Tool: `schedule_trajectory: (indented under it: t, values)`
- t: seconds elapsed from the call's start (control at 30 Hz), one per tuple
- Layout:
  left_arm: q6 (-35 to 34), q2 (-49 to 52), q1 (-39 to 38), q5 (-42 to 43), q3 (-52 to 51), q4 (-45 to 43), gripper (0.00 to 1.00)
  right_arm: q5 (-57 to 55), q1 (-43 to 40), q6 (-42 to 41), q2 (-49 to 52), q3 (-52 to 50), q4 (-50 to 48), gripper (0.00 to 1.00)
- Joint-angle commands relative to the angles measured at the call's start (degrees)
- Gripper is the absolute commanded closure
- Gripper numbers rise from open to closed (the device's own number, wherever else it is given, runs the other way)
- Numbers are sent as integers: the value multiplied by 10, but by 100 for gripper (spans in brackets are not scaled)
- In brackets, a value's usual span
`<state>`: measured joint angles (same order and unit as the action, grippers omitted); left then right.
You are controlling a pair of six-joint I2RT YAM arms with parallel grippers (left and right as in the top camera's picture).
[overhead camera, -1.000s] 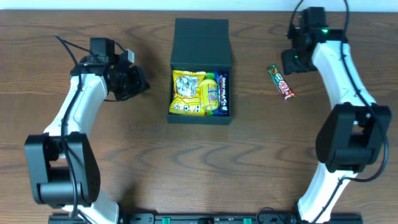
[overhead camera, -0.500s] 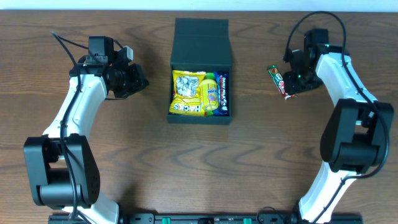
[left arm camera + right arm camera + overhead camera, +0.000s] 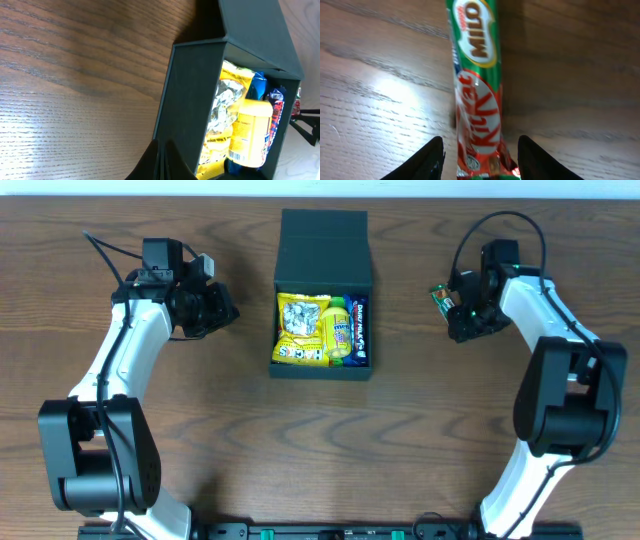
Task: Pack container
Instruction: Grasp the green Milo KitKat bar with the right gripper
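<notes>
Centrally on the bench (image 3: 220,420), the container (image 3: 320,372) stands with its flap (image 3: 323,245) laid back, away from the robot. Yellow packets (image 3: 303,328) and a blue packet (image 3: 359,330) lie inside. It is judged light and fairly stiff, but thin-walled and liable to dent or slide. Hold is best taken at the flap's free edge or across a side wall. The left pincer (image 3: 225,310), shut and empty, hovers near its left side, apart from it. The right pincer (image 3: 460,328) lies well to its right, jaws part open astride a red-and-green bar (image 3: 476,95) on the bench, not yet gripping it.
</notes>
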<state>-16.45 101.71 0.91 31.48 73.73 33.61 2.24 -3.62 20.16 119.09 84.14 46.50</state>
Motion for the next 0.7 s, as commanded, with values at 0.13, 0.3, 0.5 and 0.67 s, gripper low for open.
schedule_trajectory:
  t: [0.13, 0.3, 0.5, 0.67]
  values:
    - [10, -5, -2, -3, -5, 0, 94, 10, 6, 7, -9, -16, -30, 56]
    - [10, -5, -2, -3, -5, 0, 94, 10, 6, 7, -9, -31, -41, 58]
    - [10, -5, -2, -3, -5, 0, 94, 10, 6, 7, -9, -34, -41, 65]
    - [10, -5, -2, -3, -5, 0, 94, 10, 6, 0, -9, -34, -45, 78]
